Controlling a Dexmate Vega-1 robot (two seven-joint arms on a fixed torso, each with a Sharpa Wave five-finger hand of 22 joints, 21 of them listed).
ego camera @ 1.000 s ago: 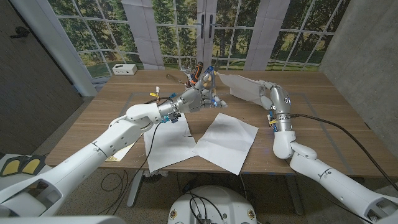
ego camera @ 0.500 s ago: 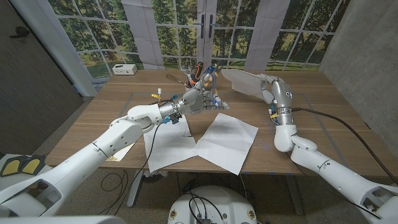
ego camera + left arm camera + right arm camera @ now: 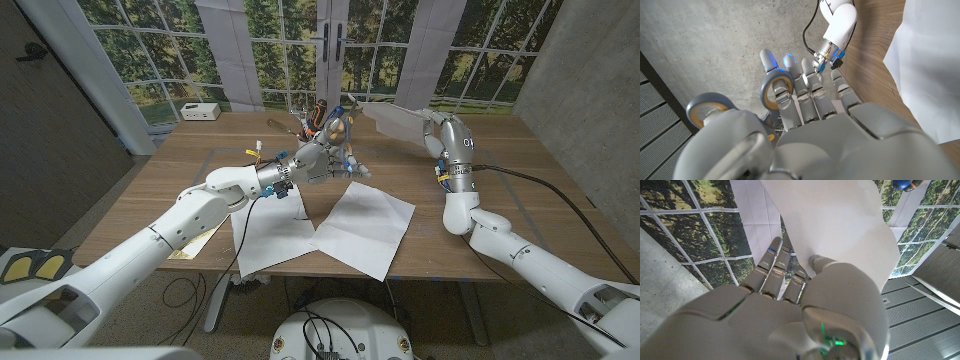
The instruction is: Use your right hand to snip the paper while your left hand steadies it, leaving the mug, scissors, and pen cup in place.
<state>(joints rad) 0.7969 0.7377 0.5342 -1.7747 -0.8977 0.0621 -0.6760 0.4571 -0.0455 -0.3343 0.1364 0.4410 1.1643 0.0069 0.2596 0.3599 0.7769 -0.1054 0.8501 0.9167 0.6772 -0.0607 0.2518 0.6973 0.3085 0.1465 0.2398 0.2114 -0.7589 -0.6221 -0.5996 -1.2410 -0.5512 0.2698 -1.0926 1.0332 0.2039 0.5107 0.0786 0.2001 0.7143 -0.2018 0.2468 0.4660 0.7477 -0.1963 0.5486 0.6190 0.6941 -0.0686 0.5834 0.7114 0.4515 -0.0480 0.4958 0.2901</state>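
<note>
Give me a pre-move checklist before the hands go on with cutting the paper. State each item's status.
1. Right hand holds a white paper sheet off the table: ok, the right wrist view shows fingers against the sheet.
2. Left hand holds the scissors: ok, but the task gives cutting to the right hand: not ok.
3. Blades lined up with the raised sheet: cannot tell.
4. Pen cup upright behind the left hand: ok, partly hidden.
5. Two white paper sheets lie on the wooden table, untouched: ok.
6. Mug in place: cannot tell.
</note>
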